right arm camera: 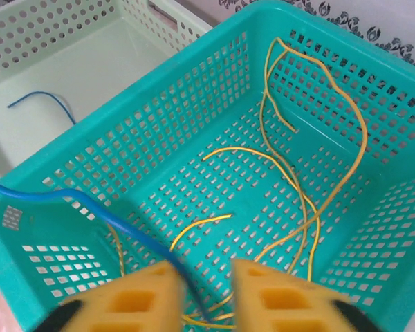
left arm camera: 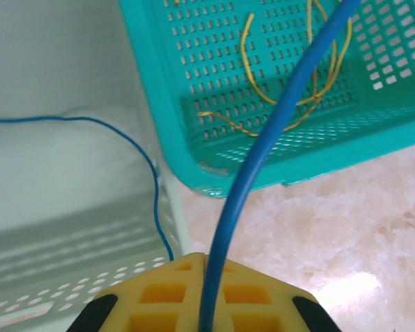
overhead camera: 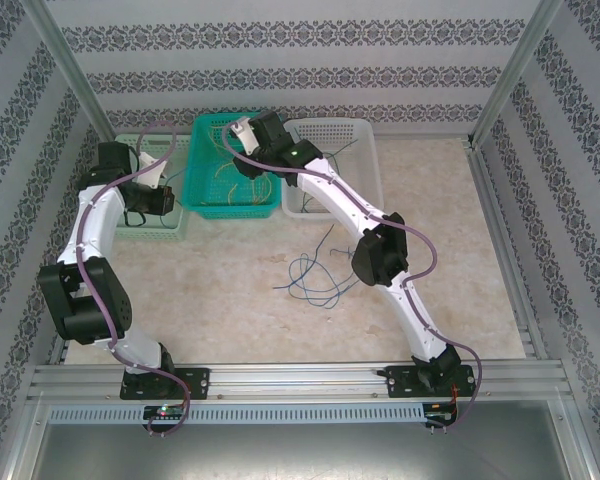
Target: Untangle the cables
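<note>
Left wrist: blue cable (left arm camera: 263,138) clamped in the left end effector (left arm camera: 205,266).

Three perforated plastic baskets: a teal basket (overhead camera: 230,205), a pale green basket (overhead camera: 150,228) to its left, a white basket (overhead camera: 350,130) to its right. Two white robot arms: the left arm (overhead camera: 90,225) and the right arm (overhead camera: 345,205). Inside the teal basket, several thin yellow wires (right arm camera: 245,148), overlapping, exact number unclear. Two visible stretches of thin blue wire (left arm camera: 277,117): one crossing the teal basket's rim, one lying left of it. In front of it, a tangle of dark loose wires (overhead camera: 302,270), uncounted.
</note>
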Robot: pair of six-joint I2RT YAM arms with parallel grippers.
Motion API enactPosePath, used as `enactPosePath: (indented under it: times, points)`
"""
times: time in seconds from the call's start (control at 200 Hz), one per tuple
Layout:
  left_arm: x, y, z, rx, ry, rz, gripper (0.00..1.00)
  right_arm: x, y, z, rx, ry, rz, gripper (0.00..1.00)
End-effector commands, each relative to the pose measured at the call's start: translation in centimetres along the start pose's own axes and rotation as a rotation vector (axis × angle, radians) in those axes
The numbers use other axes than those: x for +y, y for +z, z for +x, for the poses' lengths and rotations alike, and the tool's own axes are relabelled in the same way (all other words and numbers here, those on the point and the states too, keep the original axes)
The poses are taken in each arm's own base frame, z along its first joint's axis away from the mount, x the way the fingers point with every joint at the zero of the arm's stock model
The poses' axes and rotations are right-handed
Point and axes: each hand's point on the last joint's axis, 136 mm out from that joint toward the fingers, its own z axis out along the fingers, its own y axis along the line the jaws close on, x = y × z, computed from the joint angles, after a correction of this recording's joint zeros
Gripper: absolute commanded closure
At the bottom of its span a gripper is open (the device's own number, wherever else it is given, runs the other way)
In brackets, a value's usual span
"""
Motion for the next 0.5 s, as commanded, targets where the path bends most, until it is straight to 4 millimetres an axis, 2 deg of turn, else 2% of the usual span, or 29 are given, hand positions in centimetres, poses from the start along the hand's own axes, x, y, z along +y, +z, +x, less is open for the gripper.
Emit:
enactPosePath:
  times: [0.0, 0.02, 0.035, 0.155, 0.22, 0.26, 0.355, 0.495]
  points:
    - [3.0, -0.6, -0.3, -0.012, -0.134, -0.114, 1.0, -1.6, -1.0, -1.4, -0.037, 0.075, 0.029, 0.49]
    - [3.3, -0.8, -0.5, -0.022, -0.158, -0.121, 1.0, -1.6, -1.1, -1.4, -0.039, 0.088, 0.025, 0.41]
    - [3.7, -0.9, -0.6, -0.032, -0.179, -0.129, 1.0, -1.6, -1.1, -1.5, -0.041, 0.097, 0.023, 0.38]
    - [7.2, -2.1, -1.2, -0.09, -0.384, -0.17, 1.0, -2.3, -1.7, -1.7, -0.039, 0.162, 0.025, 0.38]
    - [8.5, -2.5, -1.5, -0.095, -0.458, -0.174, 1.0, -3.2, -2.0, -1.5, -0.034, 0.207, 0.036, 0.33]
    - [9.2, -2.3, -1.5, -0.079, -0.488, -0.184, 1.0, -3.6, -2.2, -1.3, -0.03, 0.234, 0.032, 0.29]
    - [10.4, -1.8, -1.4, -0.032, -0.537, -0.194, 1.0, -4.1, -2.4, -0.9, -0.016, 0.278, 0.011, 0.29]
    - [11.8, 0.2, -0.9, 0.036, -0.604, -0.173, 1.0, -4.6, -2.5, 0.2, 0.015, 0.289, 0.021, 0.29]
